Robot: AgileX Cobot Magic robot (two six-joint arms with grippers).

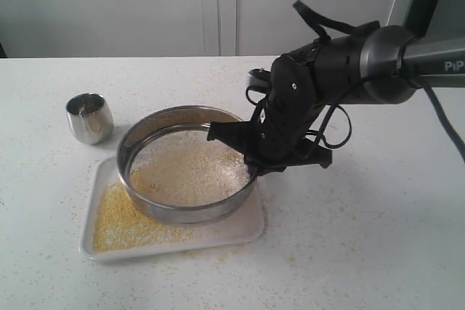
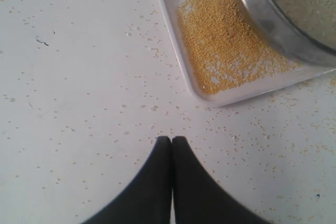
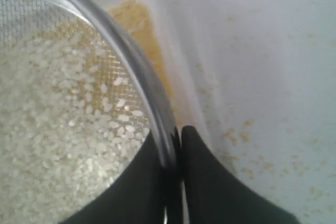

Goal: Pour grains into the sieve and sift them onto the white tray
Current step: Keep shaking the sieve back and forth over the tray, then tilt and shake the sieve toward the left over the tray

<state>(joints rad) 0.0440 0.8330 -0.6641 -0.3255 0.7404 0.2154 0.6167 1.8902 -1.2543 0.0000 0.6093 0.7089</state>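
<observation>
**Step in hand: sifting.** The wide, shallow round stainless-steel sieve (image 1: 182,212) with its wire-mesh bottom sits over the flat white tray (image 1: 243,229) of glossy plastic. Whether its underside touches the tray cannot be told.

The grains are already divided:
- Larger whitish rice-like grains (image 3: 63,124) lie on the mesh inside the sieve.
- Fine yellow granules (image 1: 120,223) lie on the tray, beside and below the sieve's near-left wall.
- A few granules are scattered on the white speckled table (image 1: 363,252) around the sieve.

The small shiny steel cup (image 1: 90,117) stands upright, apart from the sieve on its far-left side, so pouring appears complete.

**Tool state.** The right gripper (image 3: 176,140) pinches the sieve's thin rim on its right side, one black finger inside the ring and one outside. The left gripper (image 2: 171,142) has its fingers pressed together, holds nothing, and hangs over bare table beside the tray corner nearest the sieve's left.

**Next move, as judged.** Little fine material shows among the rice. Any further shaking calls for short, level strokes that keep the sieve over the tray, with a firm pinch, since the rim is narrow and smooth.
</observation>
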